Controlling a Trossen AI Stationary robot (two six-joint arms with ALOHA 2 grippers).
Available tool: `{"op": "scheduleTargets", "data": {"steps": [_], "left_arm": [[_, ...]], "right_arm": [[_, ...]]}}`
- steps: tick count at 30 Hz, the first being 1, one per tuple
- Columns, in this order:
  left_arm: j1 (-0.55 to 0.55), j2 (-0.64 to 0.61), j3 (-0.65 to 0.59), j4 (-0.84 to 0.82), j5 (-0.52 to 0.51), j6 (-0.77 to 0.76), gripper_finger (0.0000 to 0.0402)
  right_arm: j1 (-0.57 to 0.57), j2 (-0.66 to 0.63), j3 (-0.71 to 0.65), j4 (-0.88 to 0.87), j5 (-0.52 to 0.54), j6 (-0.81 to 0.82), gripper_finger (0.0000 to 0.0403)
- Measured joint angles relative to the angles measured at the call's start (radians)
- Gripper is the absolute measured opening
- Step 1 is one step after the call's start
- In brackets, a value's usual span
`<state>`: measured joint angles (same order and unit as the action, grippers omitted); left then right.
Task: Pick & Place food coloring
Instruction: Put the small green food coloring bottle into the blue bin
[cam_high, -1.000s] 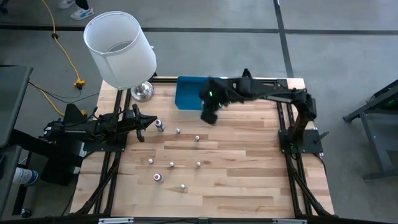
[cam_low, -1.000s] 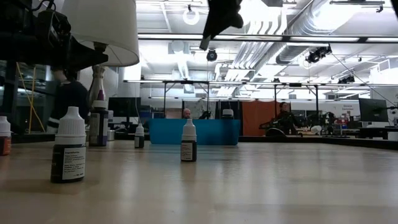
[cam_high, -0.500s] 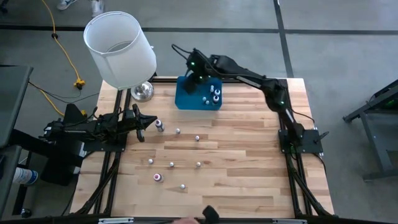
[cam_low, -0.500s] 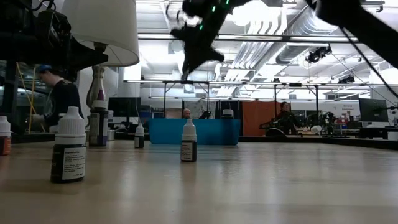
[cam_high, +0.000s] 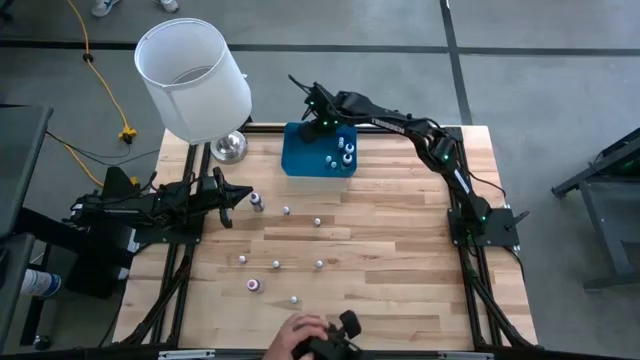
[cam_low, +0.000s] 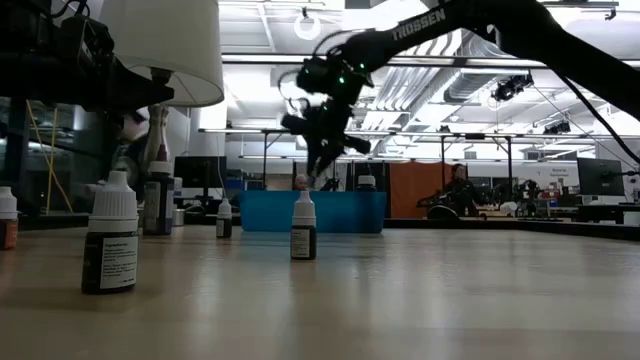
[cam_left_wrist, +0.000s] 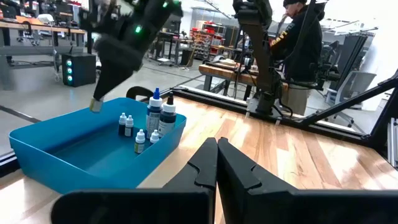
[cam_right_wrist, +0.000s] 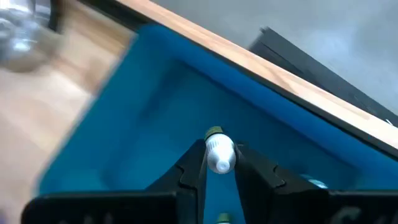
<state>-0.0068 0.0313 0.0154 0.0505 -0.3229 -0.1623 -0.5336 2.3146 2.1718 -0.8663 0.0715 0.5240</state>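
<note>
High view: right gripper (cam_high: 318, 112) reaches over the far edge of the blue tray (cam_high: 300, 160), which sits at the table's (cam_high: 400, 250) far side; a few bottles (cam_high: 343, 152) stand in the tray's right part. More bottles (cam_high: 276, 264) are scattered on the wood mid-table, one dark one (cam_high: 256, 202) just beside the left gripper (cam_high: 232, 198), which rests at the left edge. Lamp (cam_high: 193, 80) at the far left corner. A person's hand (cam_high: 300, 335) shows at the near edge, on a dark object. Low view: right gripper (cam_low: 322, 165) hangs above the tray (cam_low: 312, 211), clear of it; bottles (cam_low: 110, 235) stand in front on the table. Left wrist view: left fingers (cam_left_wrist: 211, 168) pressed together, holding nothing; tray (cam_left_wrist: 81, 155) ahead with bottles (cam_left_wrist: 155, 115) in it, right gripper (cam_left_wrist: 98, 102) over it. Right wrist view: right fingers (cam_right_wrist: 193, 165) are clamped on a white-capped bottle (cam_right_wrist: 219, 152), held over the tray's (cam_right_wrist: 155, 124) blue floor.
</note>
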Motion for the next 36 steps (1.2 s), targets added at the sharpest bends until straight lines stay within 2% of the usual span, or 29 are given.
{"op": "scheduleTargets", "data": {"steps": [10,31,36], "left_arm": [[0.000,0.000,0.000,0.000,0.000,0.000,0.0000],[0.000,0.000,0.000,0.000,0.000,0.000,0.0000],[0.000,0.000,0.000,0.000,0.000,0.000,0.0000]], "right_arm": [[-0.062,-0.001,-0.100,0.023,-0.019,0.017,0.0061],[-0.090,0.000,-0.107,-0.038,-0.003,-0.008,0.0062],[-0.089,0.025,-0.107,-0.033,-0.028,-0.008,0.0062]]}}
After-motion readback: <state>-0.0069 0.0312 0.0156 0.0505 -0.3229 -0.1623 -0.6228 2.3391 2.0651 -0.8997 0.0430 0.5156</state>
